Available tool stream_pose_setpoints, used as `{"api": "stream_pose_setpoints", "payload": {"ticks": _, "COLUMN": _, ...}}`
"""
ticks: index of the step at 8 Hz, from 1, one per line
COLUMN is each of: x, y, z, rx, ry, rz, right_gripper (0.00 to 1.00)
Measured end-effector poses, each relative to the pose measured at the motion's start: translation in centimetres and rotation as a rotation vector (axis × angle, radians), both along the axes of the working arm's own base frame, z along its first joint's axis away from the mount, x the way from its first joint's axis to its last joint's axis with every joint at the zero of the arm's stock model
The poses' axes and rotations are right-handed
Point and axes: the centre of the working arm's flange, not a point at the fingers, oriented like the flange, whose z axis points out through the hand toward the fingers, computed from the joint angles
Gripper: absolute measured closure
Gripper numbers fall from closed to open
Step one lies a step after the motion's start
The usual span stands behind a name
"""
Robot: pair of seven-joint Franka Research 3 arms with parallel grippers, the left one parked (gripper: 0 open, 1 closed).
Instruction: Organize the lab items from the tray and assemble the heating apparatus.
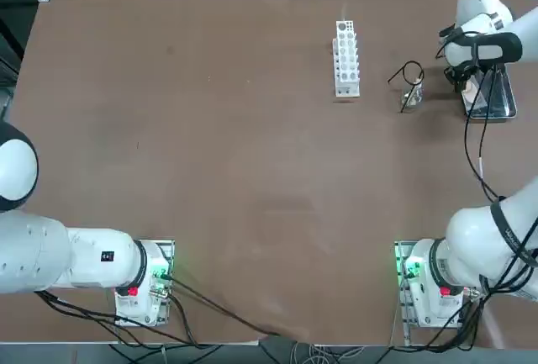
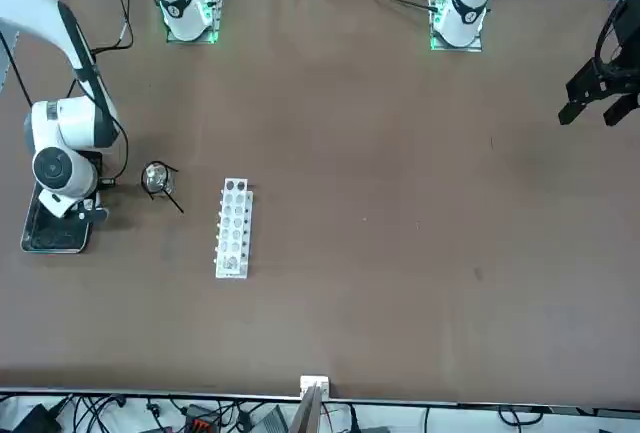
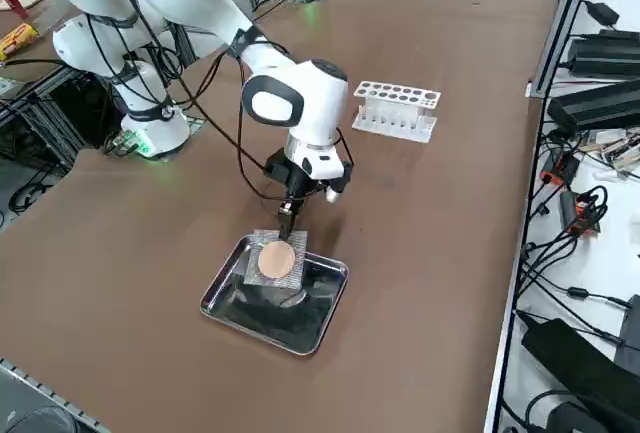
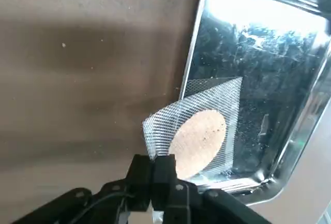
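With its two fingers pressed together on an edge of the mesh [image 4: 199,125], the right gripper [image 4: 158,175] hangs over the near end of the tray [image 3: 222,298], pointing down. The mesh is a square of grey wire with a round beige centre; it sits tilted, its gripped edge raised and, as far as the wrist view lets me judge, its far corner low over the tray's dark, shiny floor. Part of the mesh reaches past the tray's rim, over the brown table [image 1: 210,171].

From the right side, the gripper [image 3: 288,215] sits just above the mesh [image 3: 277,258], the beige disc facing up and outward. The tray lies at the far right corner of the table as the robot sees it; from overhead the arm covers much of it, leaving only part of its floor and steel rim [image 1: 510,103] in sight.

Just beside the tray, toward the table's middle, the black wire tripod [image 1: 409,74] stands with the clear glass burner [image 1: 412,95] close against it; whether the burner sits under the ring is hard to tell. Beyond them, nearer the centre, the white test-tube rack [image 1: 345,57] lies alone.
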Motion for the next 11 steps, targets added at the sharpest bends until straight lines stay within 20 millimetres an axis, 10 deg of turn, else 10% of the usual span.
{"api": "stream_pose_setpoints", "payload": {"ticks": 6, "x": 0.8, "y": -0.8, "z": 1.5, "rx": -0.031, "ry": 0.01, "rz": -0.028, "right_gripper": 0.97}}
{"api": "stream_pose_setpoints", "payload": {"ticks": 11, "x": 2.4, "y": -2.4, "z": 9.8, "rx": -0.195, "ry": 0.047, "rz": -0.053, "right_gripper": 0.97}}
